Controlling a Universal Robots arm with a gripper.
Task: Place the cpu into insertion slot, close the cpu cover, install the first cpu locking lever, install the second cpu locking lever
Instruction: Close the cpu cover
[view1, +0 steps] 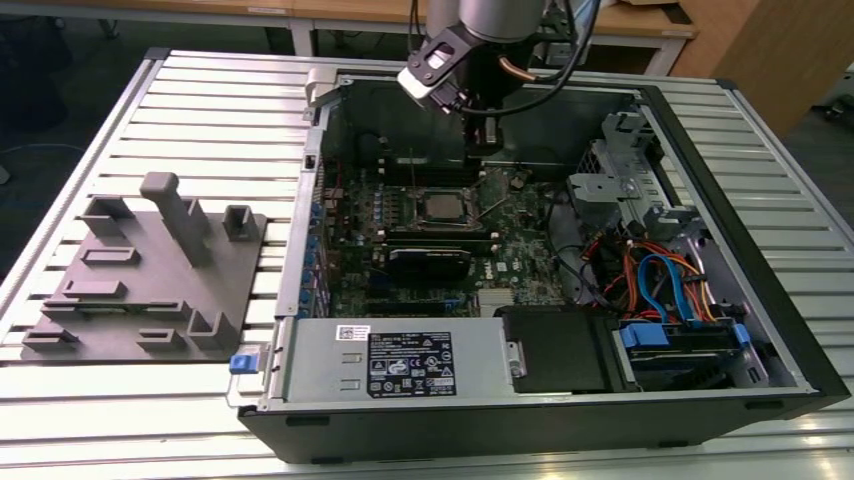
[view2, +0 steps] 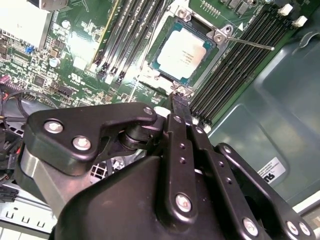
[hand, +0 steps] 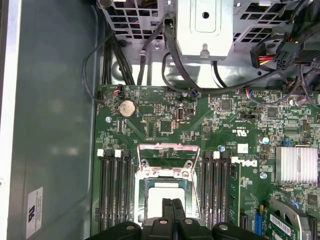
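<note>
The cpu (view2: 186, 50) shows its silver-grey top inside the insertion slot (view2: 150, 75) on the green motherboard (view1: 514, 265). The cpu cover (hand: 165, 173), a silver frame, stands open beside the chip. A thin metal locking lever (view2: 250, 44) sticks out sideways from one corner of the socket, over the memory slots. My gripper (view2: 176, 97) is shut with nothing between its black fingers. It hangs close above the socket's edge, and its tips (hand: 172, 202) overlap the cpu (hand: 162, 197) in the first wrist view. In the exterior view the gripper (view1: 478, 150) is inside the case, just behind the cpu (view1: 438, 207).
The open computer case (view1: 747, 390) lies on a slatted metal table (view1: 200, 100). Black memory slots (hand: 115, 195) flank the socket. A drive cage (view1: 627, 185), coloured cables (view1: 654, 280) and a power supply (view1: 400, 360) fill the case. A grey fixture plate (view1: 147, 280) sits at the exterior view's left.
</note>
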